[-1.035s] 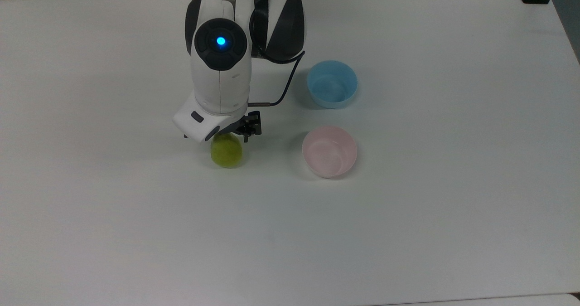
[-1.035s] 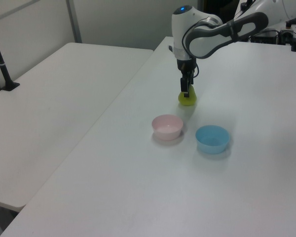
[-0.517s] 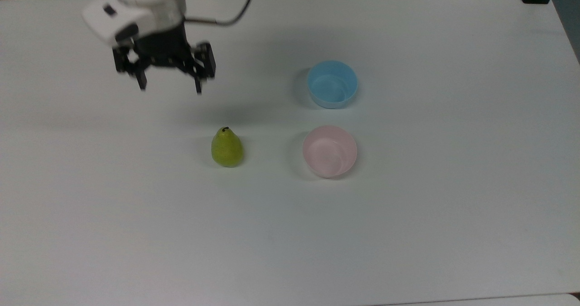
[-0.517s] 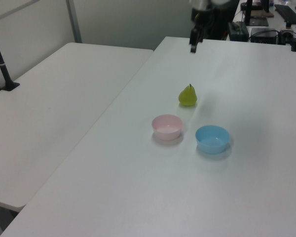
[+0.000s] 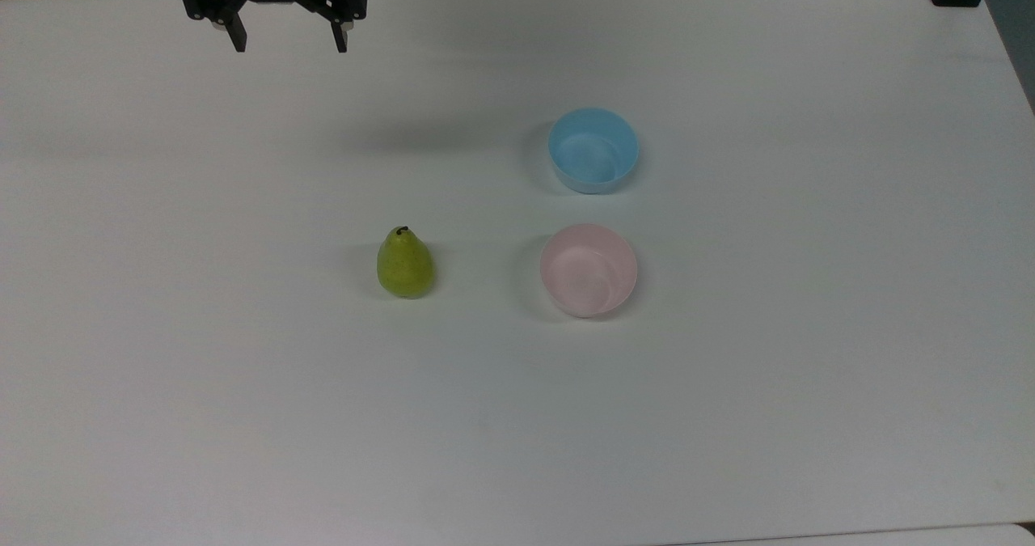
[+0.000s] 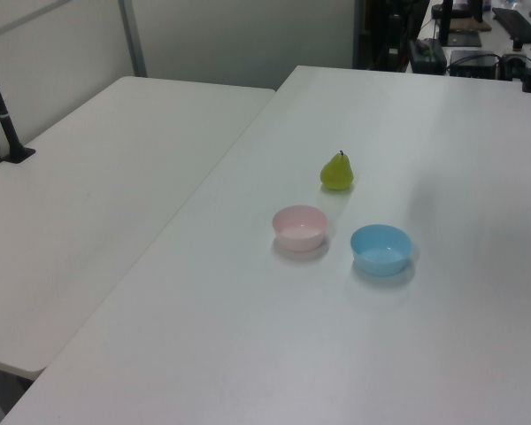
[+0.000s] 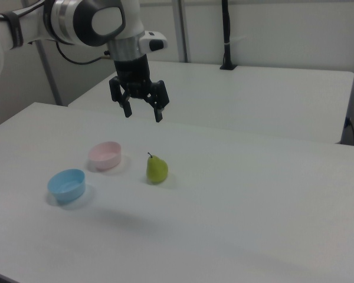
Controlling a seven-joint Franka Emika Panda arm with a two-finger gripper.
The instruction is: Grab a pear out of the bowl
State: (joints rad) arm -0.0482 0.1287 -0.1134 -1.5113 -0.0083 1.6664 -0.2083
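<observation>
The yellow-green pear (image 5: 405,264) (image 6: 337,172) (image 7: 157,169) stands upright on the white table, outside the bowl, to the top view's left of it. The pale pink bowl (image 5: 589,270) (image 6: 300,227) (image 7: 105,155) holds nothing. My gripper (image 5: 289,44) (image 7: 143,114) hangs high above the table, open with nothing between its fingers, near the top edge of the top view, well away from the pear.
A light blue bowl (image 5: 593,150) (image 6: 381,249) (image 7: 66,184) of the same size sits next to the pink one, with nothing in it. A second white table (image 6: 88,204) adjoins this one. A black post (image 7: 226,35) stands on the far table.
The gripper, which was down at the pear a second ago, has let it go, opened, and risen up and away towards the top view's upper left. The pear stays standing.
</observation>
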